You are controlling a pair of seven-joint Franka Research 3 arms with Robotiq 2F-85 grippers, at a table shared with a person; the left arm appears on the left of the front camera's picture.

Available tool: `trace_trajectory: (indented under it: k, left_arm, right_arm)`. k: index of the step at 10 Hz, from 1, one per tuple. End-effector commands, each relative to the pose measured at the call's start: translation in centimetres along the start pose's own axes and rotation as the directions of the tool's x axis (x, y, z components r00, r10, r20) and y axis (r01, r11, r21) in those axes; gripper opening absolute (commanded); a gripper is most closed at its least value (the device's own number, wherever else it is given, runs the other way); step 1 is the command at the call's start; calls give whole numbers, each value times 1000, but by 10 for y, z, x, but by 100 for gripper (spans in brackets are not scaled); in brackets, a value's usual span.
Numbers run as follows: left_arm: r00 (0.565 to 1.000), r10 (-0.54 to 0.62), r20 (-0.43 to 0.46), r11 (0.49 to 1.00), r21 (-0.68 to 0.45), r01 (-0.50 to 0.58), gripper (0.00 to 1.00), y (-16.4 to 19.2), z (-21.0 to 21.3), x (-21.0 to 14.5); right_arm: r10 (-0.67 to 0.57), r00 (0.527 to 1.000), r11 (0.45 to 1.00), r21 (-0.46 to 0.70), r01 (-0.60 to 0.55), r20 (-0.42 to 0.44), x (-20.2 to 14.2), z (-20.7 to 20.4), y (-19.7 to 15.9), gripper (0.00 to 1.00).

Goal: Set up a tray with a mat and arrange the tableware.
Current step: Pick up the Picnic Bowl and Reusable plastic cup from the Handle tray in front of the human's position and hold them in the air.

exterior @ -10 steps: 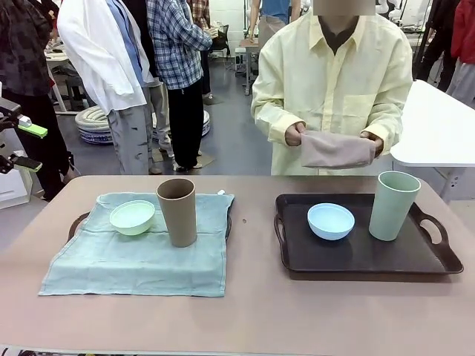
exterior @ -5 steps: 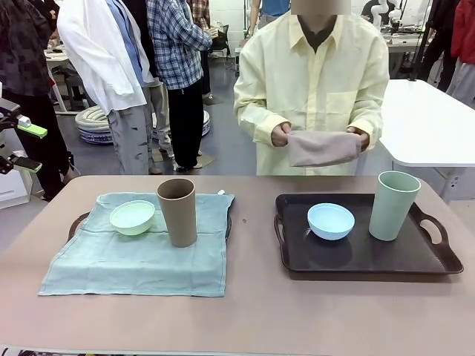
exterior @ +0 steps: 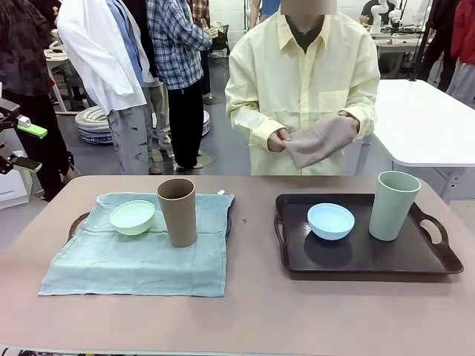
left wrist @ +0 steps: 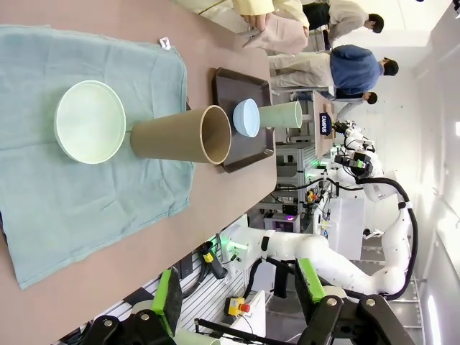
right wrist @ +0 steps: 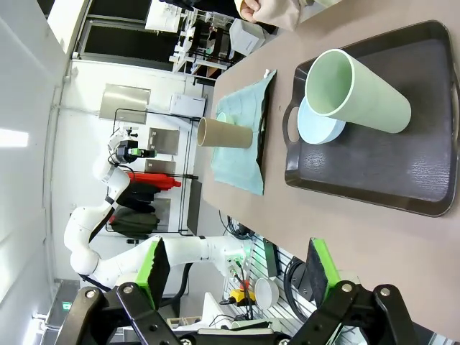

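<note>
Across the table (exterior: 252,311), at twelve o'clock in the front view, a person in a pale yellow shirt holds a folded grey-mauve cloth (exterior: 320,141) in both hands at waist height, clear of the tabletop. Toward nine o'clock, a teal mat (exterior: 141,256) is spread over a tray whose handle (exterior: 76,225) peeks out at its edge. On the mat the brown cup (exterior: 177,211) stands upright, with the mint green bowl (exterior: 133,217) just beside it at its nine o'clock. Toward three o'clock lies a bare dark tray (exterior: 356,259) carrying the upright pale green cup (exterior: 393,205), with the light blue bowl (exterior: 331,221) near it at its nine o'clock. In the wrist views the left gripper (left wrist: 239,302) and the right gripper (right wrist: 237,277) both hang off the table's near edge, jaws apart and holding nothing.
</note>
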State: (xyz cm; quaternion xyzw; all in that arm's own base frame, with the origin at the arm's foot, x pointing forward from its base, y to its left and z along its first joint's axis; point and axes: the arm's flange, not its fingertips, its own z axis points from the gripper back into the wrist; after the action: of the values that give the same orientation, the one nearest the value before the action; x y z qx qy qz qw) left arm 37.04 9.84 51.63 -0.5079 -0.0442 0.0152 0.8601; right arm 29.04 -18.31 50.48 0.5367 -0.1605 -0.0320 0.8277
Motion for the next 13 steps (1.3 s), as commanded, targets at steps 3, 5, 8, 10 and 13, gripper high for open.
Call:
trace_trajectory:
  k: [3,5,8,10,13]
  left_arm:
    - [1000,0,0,1000,0,0,84,0,0,0]
    - [1000,-10,-17,995,97,12,84,-28,-8,6]
    - [998,-21,-58,973,228,34,84,-81,-51,21]
    - [998,1,-69,951,308,21,84,-123,-88,26]
    - [996,31,-88,909,417,9,84,-177,-150,35]
  right_arm:
    - [114,989,993,-21,-116,-94,1,4,2,100]
    - [223,946,972,-17,-234,-236,16,7,-1,100]
    - [385,828,860,-166,-482,-408,45,19,2,100]
    - [543,747,734,-215,-644,-383,68,18,18,100]
    - [653,585,613,-118,-781,-481,85,2,26,100]
